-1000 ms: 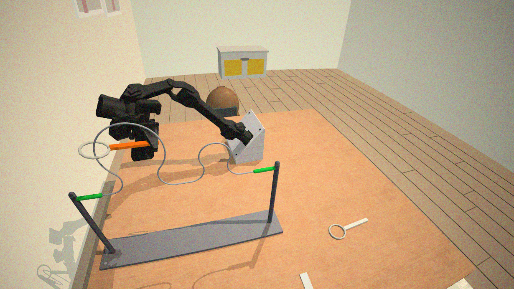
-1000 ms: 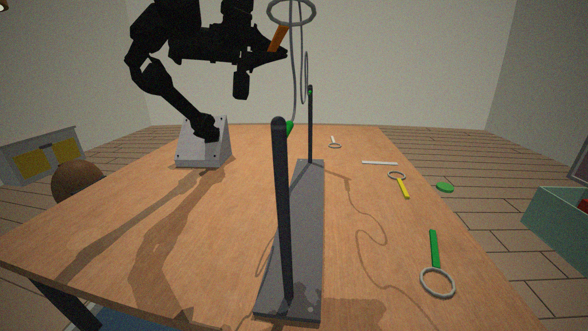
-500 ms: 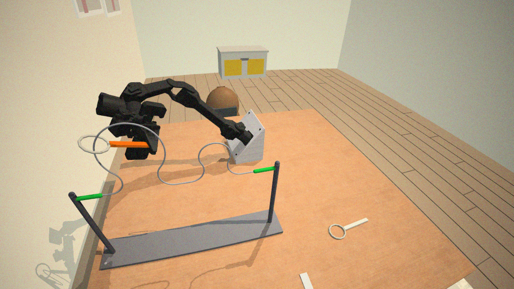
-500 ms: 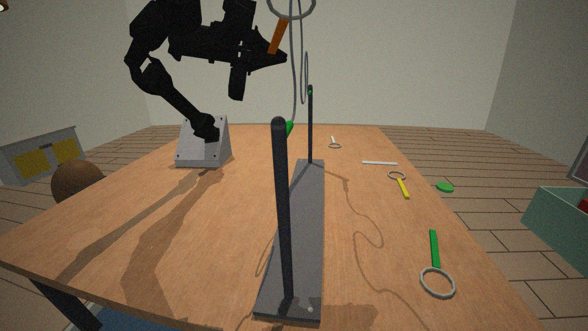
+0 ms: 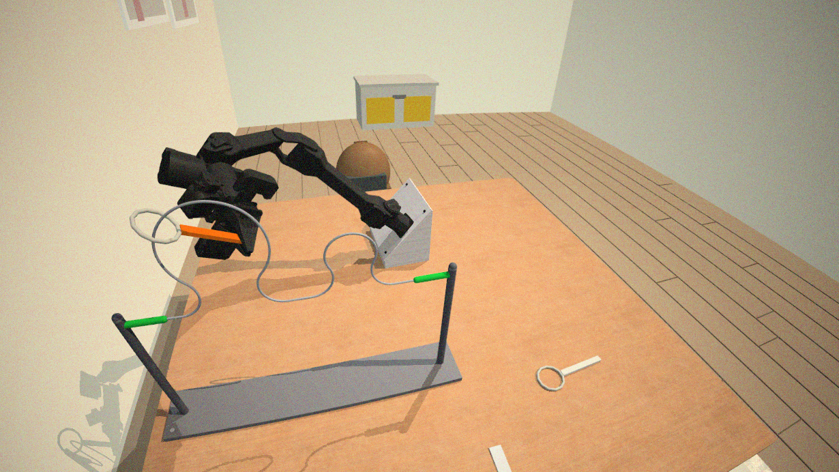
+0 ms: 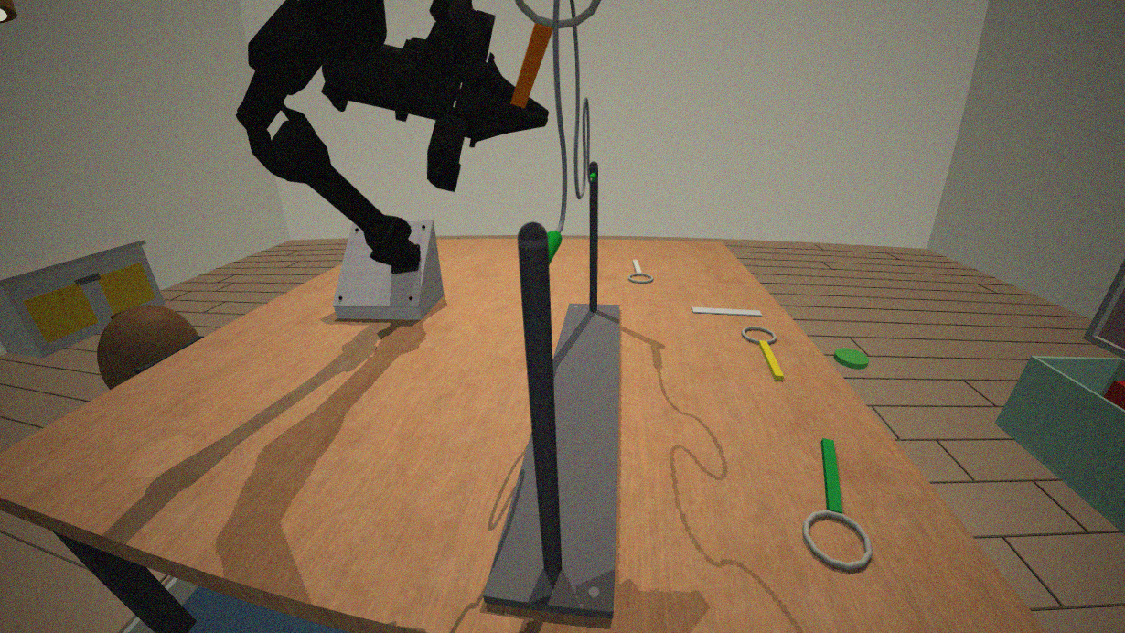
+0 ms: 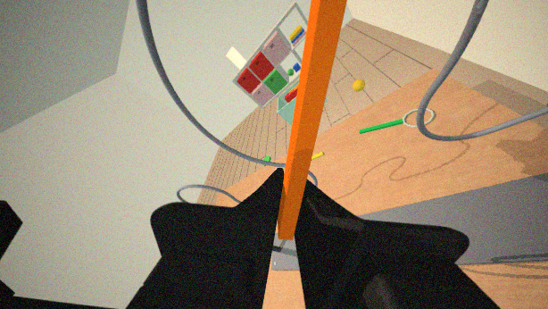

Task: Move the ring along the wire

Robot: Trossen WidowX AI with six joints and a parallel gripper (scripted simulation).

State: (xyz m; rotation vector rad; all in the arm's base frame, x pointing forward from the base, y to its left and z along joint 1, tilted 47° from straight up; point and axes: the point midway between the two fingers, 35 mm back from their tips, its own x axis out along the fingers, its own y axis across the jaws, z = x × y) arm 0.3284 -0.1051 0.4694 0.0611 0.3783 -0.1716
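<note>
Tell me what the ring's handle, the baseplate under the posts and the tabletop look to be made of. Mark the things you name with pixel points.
Orange bar handle (image 5: 209, 234) (image 6: 532, 64) (image 7: 312, 103): perhaps painted wood or plastic; even colour, flat faces, crisp edges.
Long dark-grey rectangular baseplate (image 5: 316, 375) (image 6: 585, 440) (image 7: 415, 219): probably painted metal or plastic; plain, matte.
Orange-brown tabletop (image 5: 528, 264) (image 6: 440, 378) (image 7: 402, 156): wood or wood-look laminate; fine grain shows.
</note>
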